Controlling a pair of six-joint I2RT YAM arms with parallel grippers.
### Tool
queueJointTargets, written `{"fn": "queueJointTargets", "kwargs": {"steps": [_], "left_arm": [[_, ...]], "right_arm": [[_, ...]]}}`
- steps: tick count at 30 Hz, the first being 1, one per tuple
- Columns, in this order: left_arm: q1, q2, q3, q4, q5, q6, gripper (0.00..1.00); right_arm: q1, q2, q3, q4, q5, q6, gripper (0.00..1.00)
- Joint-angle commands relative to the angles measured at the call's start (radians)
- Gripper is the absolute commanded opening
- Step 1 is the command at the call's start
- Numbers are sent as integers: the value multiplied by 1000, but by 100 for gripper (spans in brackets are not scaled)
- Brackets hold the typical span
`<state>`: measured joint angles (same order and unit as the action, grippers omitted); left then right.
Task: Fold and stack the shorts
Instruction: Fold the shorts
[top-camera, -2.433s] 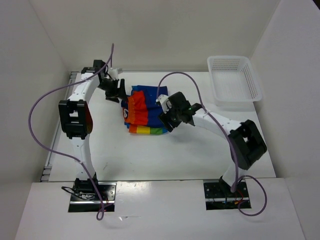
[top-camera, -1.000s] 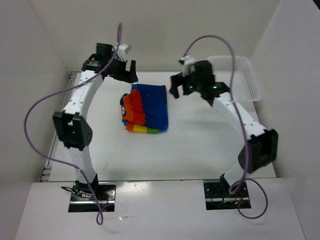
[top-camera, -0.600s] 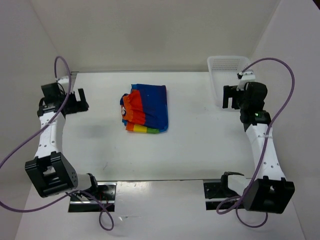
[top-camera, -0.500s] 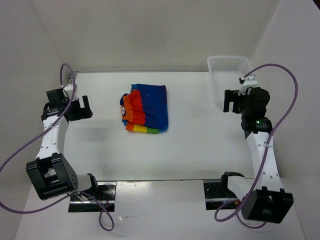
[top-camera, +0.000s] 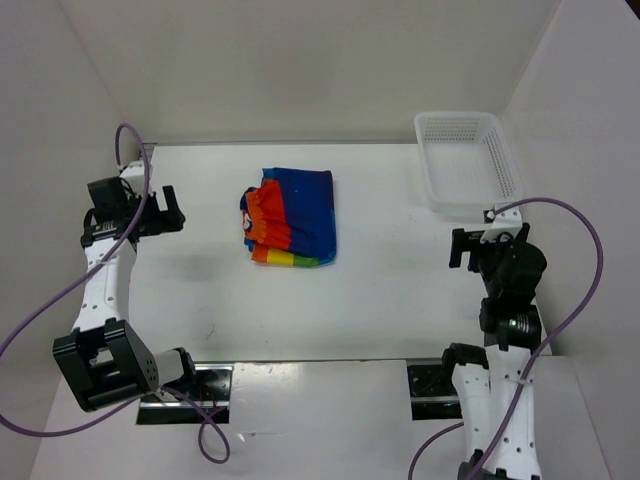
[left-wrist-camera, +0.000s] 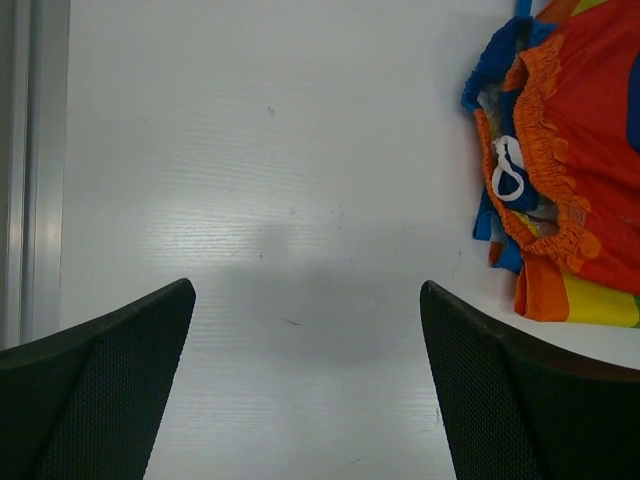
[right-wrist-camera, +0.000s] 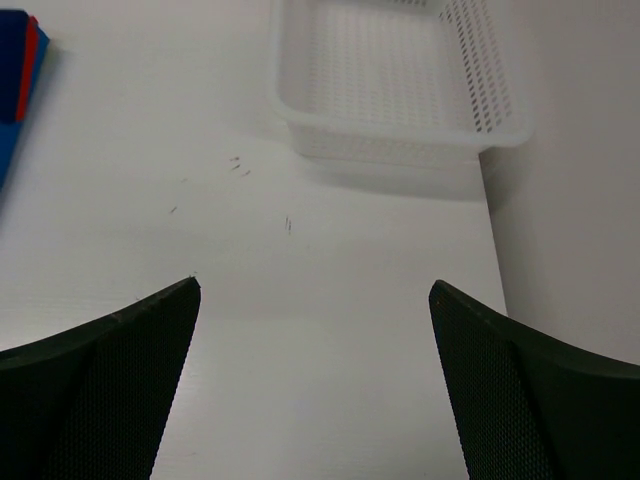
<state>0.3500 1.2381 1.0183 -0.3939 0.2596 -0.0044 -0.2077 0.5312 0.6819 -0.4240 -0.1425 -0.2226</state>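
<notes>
**Top external.** The shorts are lying as a folded bundle on the table, at mid-width and toward the far side. The blue panel is facing up and the red, orange and yellow stripes are showing along its left and near edges. The outline is reading close to square, perhaps slightly longer near-to-far. The left gripper is hovering to the left of the bundle with its fingers spread and empty. The right gripper is hanging well apart on the right, also spread wide and holding nothing, near the white mesh basket. I am judging the left arm the nearer one, so any reach would run rightward from it.

**Left wrist.** The left gripper is looking down on bare table. The shorts are sitting at upper right, cut off by the frame edge, with the gathered waistband and a white drawstring facing the fingers.

**Right wrist.** The right gripper is pointing at the basket. Only a blue-and-red corner of the shorts is peeking in at upper left. The layers inside the fold are showing only in part, at the bundle's edge in the left wrist view.
</notes>
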Motion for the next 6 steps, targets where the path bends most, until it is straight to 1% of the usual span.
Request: {"fn": "queueJointTargets", "kwargs": {"steps": [1,3,6], "left_arm": [[1,-22,-10,46,52,4,100],[1,-22,-11,46,93,4,100],[1,-41,-21,46,93,4,100]], "right_arm": [[-6,-85,-8,21,12,-15,100],[-6,-85,-18,21,12,-15,100],[-6,-103,-38,43,32,-15,100]]}}
